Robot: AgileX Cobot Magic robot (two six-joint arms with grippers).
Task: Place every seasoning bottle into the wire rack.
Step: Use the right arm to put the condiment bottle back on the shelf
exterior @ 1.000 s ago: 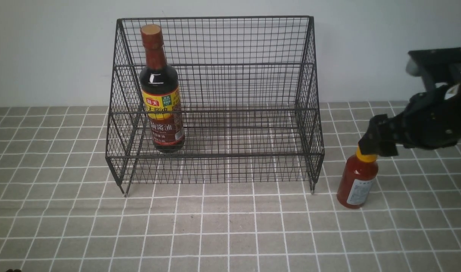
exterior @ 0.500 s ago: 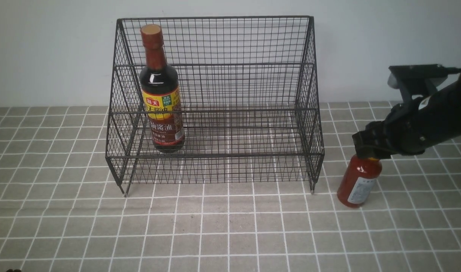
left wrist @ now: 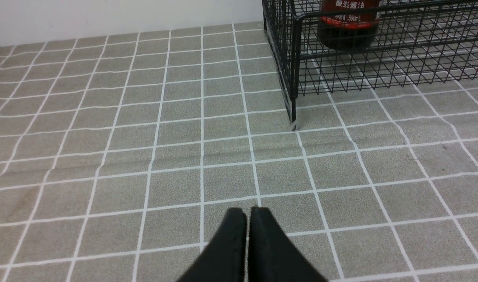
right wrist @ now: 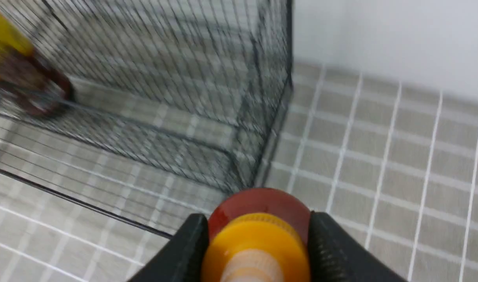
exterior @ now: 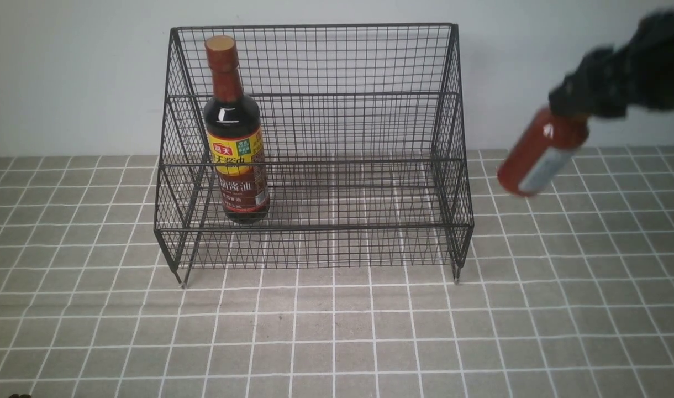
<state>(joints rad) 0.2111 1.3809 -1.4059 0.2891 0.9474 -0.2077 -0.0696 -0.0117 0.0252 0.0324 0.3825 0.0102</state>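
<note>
Showing the red sauce bottle (exterior: pixel 538 155), just lifted off the tabletop (exterior: pixel 337 331), gripped tilted by the right tool (exterior: pixel 577 108) beside the wire rack (exterior: pixel 315 26) that already holds the soy sauce bottle (exterior: pixel 235 143).

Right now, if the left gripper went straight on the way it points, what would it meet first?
Likely nothing but tiled cloth: the left gripper, shut, points past the near corner leg of the wire rack, with the soy sauce bottle off to that side. Depth is unclear.

Matte black tapered fingers (left wrist: pixel 229 246) (ribbed pads (right wrist: pixel 328 254))
</note>
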